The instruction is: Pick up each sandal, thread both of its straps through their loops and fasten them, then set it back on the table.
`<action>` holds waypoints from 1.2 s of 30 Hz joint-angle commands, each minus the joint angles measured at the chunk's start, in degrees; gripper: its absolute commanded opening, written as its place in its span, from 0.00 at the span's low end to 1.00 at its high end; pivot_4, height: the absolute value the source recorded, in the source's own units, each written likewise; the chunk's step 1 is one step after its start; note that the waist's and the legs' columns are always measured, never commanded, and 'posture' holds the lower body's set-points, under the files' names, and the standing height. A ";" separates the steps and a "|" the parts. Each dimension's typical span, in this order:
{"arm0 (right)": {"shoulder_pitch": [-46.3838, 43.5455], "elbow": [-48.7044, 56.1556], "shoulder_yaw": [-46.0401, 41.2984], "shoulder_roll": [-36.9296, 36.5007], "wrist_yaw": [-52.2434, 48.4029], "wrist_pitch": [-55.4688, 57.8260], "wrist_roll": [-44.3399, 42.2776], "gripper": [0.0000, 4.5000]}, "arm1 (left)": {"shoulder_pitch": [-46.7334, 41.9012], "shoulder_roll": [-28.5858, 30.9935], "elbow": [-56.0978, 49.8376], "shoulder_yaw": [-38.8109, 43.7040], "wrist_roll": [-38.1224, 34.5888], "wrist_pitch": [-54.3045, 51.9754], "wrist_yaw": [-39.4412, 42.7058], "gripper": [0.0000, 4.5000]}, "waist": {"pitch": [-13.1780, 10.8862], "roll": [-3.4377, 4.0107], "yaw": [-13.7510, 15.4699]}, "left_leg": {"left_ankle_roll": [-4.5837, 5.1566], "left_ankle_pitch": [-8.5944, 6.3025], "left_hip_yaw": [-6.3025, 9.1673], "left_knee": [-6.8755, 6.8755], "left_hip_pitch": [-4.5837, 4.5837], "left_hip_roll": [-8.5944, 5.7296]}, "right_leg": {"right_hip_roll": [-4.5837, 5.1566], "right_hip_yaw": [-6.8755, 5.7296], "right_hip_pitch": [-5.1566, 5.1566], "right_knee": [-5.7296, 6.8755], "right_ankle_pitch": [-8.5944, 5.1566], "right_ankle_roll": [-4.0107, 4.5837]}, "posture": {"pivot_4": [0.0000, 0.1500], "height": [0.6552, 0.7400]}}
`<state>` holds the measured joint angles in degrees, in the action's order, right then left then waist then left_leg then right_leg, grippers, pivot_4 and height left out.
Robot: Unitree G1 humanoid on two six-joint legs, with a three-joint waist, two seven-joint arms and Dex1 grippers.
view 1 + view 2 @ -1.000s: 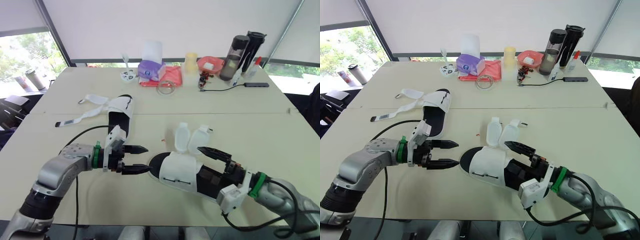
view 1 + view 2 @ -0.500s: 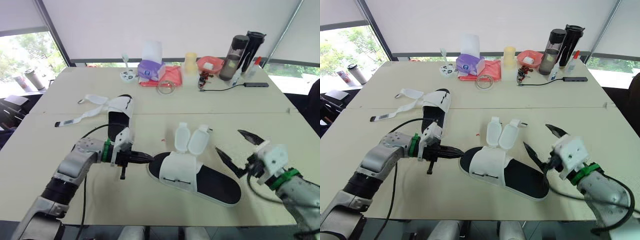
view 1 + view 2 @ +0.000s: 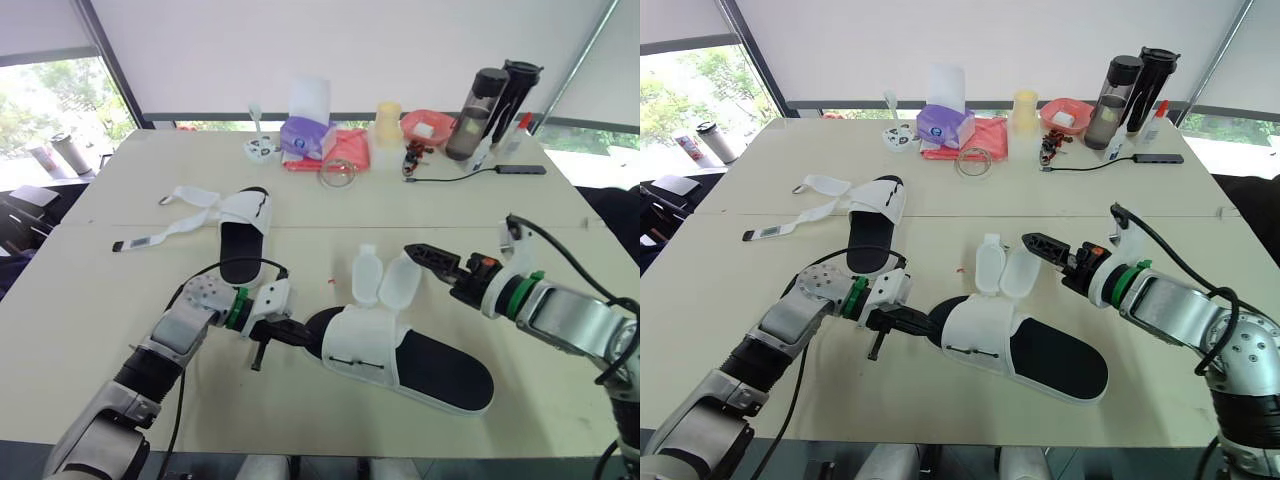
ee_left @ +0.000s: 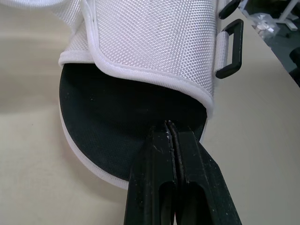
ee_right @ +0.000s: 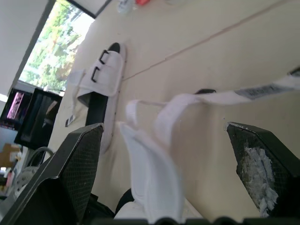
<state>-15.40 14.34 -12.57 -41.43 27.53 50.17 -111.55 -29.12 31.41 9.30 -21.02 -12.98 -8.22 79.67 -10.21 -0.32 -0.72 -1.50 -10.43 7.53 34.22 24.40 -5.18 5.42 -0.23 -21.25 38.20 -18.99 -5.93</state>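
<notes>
1. The right gripper (image 3: 428,260) has swung from the heel to the two upright straps (image 3: 398,284) of the near sandal (image 3: 372,343), its fingers spread wide. Threading looks ready to begin.
2. The left gripper (image 4: 169,125), now closed, presses the toe against the table (image 3: 560,230).
3. There are two sandals. The far sandal (image 3: 240,225) lies unfastened.

bright daylight | windows overexposed | soft shadows | right wrist foreground blurred
</notes>
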 commanded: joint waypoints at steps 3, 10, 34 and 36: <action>-2.43 -0.37 -5.90 4.64 4.10 2.85 -1.45 1.00 | 1.86 -0.13 -3.80 -1.08 0.55 -2.66 -0.41 0.00 | 0.00 0.02 0.05 | 0.02 0.02 0.02 0.00 0.01 -0.01 | -0.01 0.00 0.00 0.00 0.01 -0.01 | 1.00 1.00; -8.97 -5.46 -6.76 13.78 9.28 5.26 -1.45 1.00 | 2.54 -0.59 -7.32 -1.28 -0.31 -4.83 -0.11 0.00 | 0.01 0.06 -0.25 | 0.03 0.01 0.01 -0.02 -0.01 0.01 | -0.05 0.02 -0.06 0.07 0.01 -0.02 | 1.00 1.00; -13.05 -14.94 -8.18 15.83 11.66 11.21 -1.45 0.02 | 3.62 -2.20 -6.19 -0.02 1.14 -1.99 -5.09 0.00 | 0.01 0.09 -0.11 | 0.04 0.02 -0.01 -0.02 0.00 -0.01 | -0.07 0.04 -0.07 0.11 0.03 -0.05 | 1.00 1.00; -13.14 -15.21 -8.24 15.38 10.90 10.39 -1.45 0.02 | 3.66 -2.34 -6.07 -0.06 1.19 -1.84 -5.28 0.00 | 0.01 0.09 -0.10 | 0.04 0.02 -0.01 -0.02 0.00 -0.01 | -0.07 0.04 -0.07 0.11 0.03 -0.06 | 1.00 1.00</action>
<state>-27.32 -1.47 -19.27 -25.05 39.53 61.62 -111.64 -25.60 29.22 3.22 -21.27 -12.62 -10.40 75.23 -10.20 -0.24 -0.81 -1.46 -10.41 7.52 34.19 24.39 -5.20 5.36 -0.19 -21.32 38.31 -18.96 -6.00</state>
